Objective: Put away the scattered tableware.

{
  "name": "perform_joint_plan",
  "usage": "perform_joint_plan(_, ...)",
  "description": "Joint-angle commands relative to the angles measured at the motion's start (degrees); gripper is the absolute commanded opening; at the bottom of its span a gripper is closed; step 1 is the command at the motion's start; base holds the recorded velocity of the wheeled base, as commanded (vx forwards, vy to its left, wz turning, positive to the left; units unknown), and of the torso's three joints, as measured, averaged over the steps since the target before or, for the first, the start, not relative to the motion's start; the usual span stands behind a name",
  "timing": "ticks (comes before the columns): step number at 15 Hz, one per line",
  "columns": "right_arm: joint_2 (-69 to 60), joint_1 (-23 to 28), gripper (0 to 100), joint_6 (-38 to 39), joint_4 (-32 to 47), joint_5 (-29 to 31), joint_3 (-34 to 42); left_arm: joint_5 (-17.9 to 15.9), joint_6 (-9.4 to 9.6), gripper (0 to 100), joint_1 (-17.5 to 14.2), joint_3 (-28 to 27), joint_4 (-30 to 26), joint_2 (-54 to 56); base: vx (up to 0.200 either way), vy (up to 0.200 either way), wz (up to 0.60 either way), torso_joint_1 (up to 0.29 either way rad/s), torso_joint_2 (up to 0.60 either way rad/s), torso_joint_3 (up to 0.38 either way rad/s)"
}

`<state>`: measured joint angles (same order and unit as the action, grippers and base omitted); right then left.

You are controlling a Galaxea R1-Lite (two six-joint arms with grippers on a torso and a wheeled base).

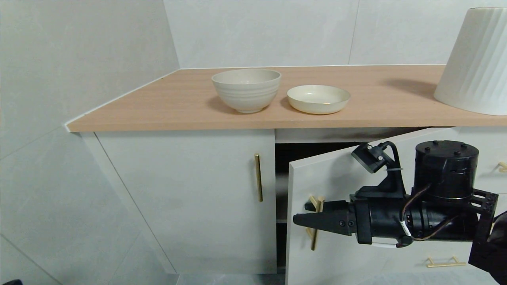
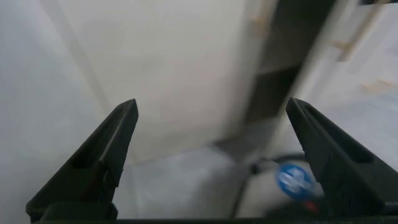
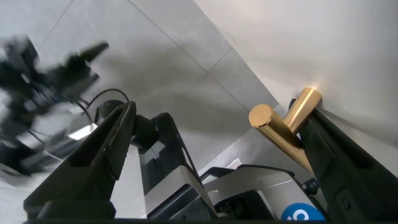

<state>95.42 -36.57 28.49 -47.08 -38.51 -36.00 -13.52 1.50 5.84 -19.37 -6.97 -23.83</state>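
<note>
Right pincer (image 1: 302, 213) spread around brass handle (image 1: 314, 237) of partly open cabinet door (image 1: 336, 257), nothing clamped. Left pincer (image 2: 211, 106) spread, empty. Bowl (image 1: 246, 89) and dish (image 1: 318, 98) seated on counter (image 1: 158, 107). Door-opening judged in hand; next, left arm to come up toward the other, closed door.

Right gripper (image 3: 217, 115) with jaws spread wide, its two black fingers (image 3: 93, 165) well apart. Between them, close against one finger, a brass handle (image 3: 283, 124): a round bar with a flat end, standing on a short post fixed to a pale cabinet door (image 3: 336, 37). Not clamped on the bar; touching it or just beside it, hard to tell. Farther off, a grey tiled surface (image 3: 174, 68) crossed by thin slanting seams.
</note>
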Motion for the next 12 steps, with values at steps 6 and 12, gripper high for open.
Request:
perform_joint_plan(6, -1.1, 0.1, 100, 0.0, -0.1, 0.1, 0.2, -8.6, -1.85, 100, 5.8, -13.3, 0.5, -44.4, 0.0, 0.0, 0.0, 0.0, 0.0, 0.0)
perform_joint_plan(12, -0.8, 0.1, 100, -0.1, -0.1, 0.0, 0.3, -9.0, -9.85, 100, 11.9, -12.2, 3.9, -50.2, 0.0, 0.0, 0.0, 0.0, 0.0, 0.0)
